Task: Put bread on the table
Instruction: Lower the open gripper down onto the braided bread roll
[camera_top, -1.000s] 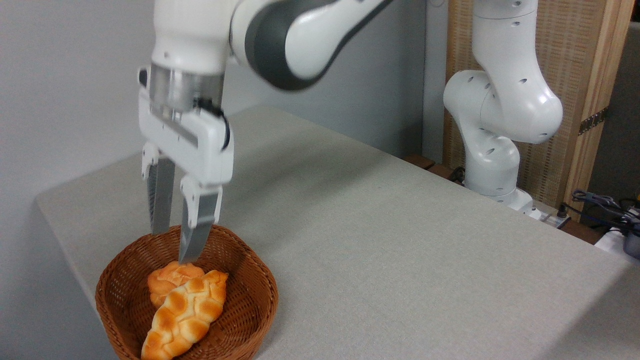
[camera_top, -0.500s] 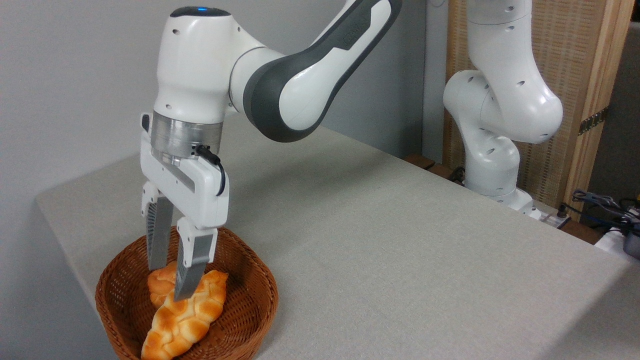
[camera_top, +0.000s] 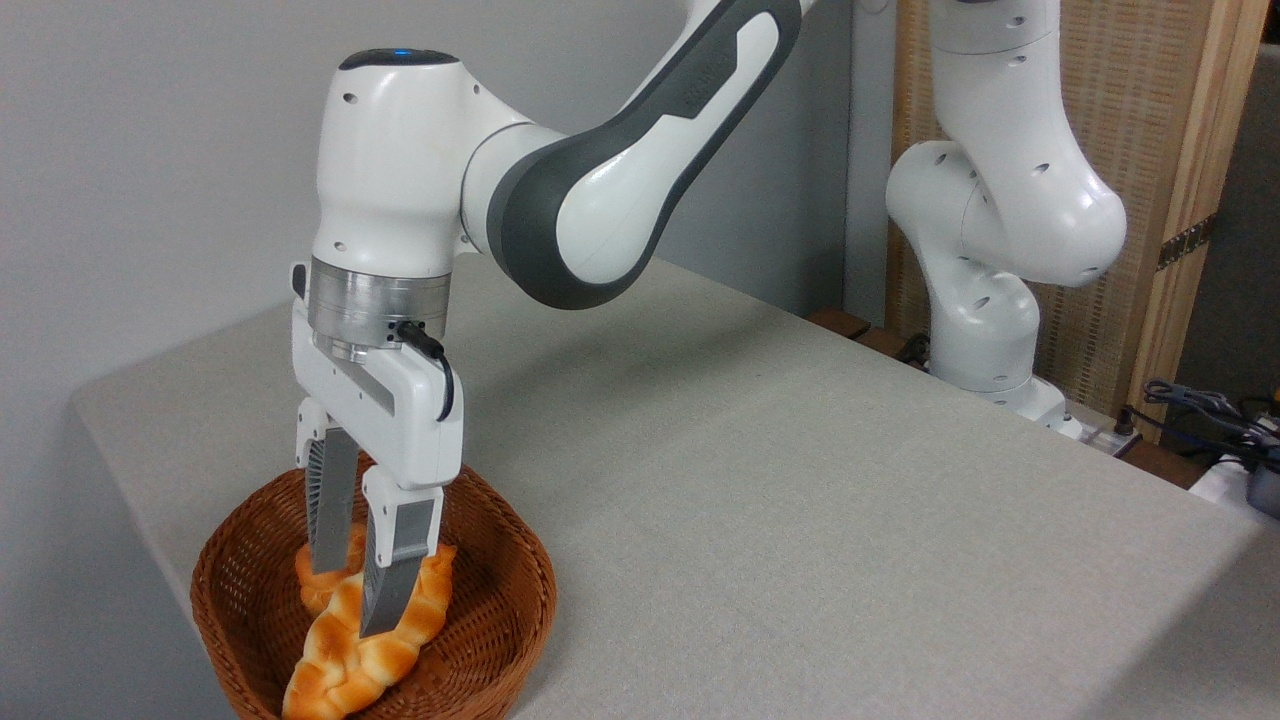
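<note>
Golden braided bread (camera_top: 350, 655) lies in the wicker basket (camera_top: 500, 600) at the table's (camera_top: 800, 520) near left corner. Gripper (camera_top: 355, 590) reaches down, fingers fully parted astride the loaf, not yet clamped. Grasp step; next likely squeeze, then lift clear.

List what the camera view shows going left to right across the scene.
Wicker basket with the braided bread inside and the gripper lowered over it → bare table → white robot base → wooden slatted panel → cables.
</note>
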